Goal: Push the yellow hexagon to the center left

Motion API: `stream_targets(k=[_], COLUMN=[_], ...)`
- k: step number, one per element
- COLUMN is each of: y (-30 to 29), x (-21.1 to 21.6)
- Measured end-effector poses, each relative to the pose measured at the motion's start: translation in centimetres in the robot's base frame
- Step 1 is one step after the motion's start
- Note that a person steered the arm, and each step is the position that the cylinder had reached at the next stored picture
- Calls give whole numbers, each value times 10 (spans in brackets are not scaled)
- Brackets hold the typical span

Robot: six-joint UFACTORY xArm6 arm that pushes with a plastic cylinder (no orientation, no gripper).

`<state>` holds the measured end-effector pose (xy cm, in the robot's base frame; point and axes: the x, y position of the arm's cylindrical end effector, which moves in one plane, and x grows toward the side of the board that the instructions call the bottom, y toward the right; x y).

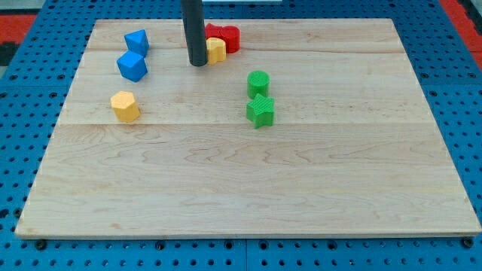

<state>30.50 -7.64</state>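
Observation:
The yellow hexagon [125,106] lies on the wooden board [248,188] at the view's left, about mid-height. My tip [198,64] is the lower end of the dark rod near the view's top centre, well to the upper right of the hexagon. It stands just left of a second yellow block [217,50], whose shape I cannot make out, partly hidden by the rod.
Two blue blocks [136,41] [132,66] lie above the hexagon at the upper left. Red blocks [225,36] sit behind the second yellow block. A green cylinder [258,82] and a green star [260,111] lie right of centre.

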Motion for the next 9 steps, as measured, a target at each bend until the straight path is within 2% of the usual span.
stream_targets(k=[3, 5, 6, 9], y=[0, -9, -9, -20], x=[-7, 21, 21, 68])
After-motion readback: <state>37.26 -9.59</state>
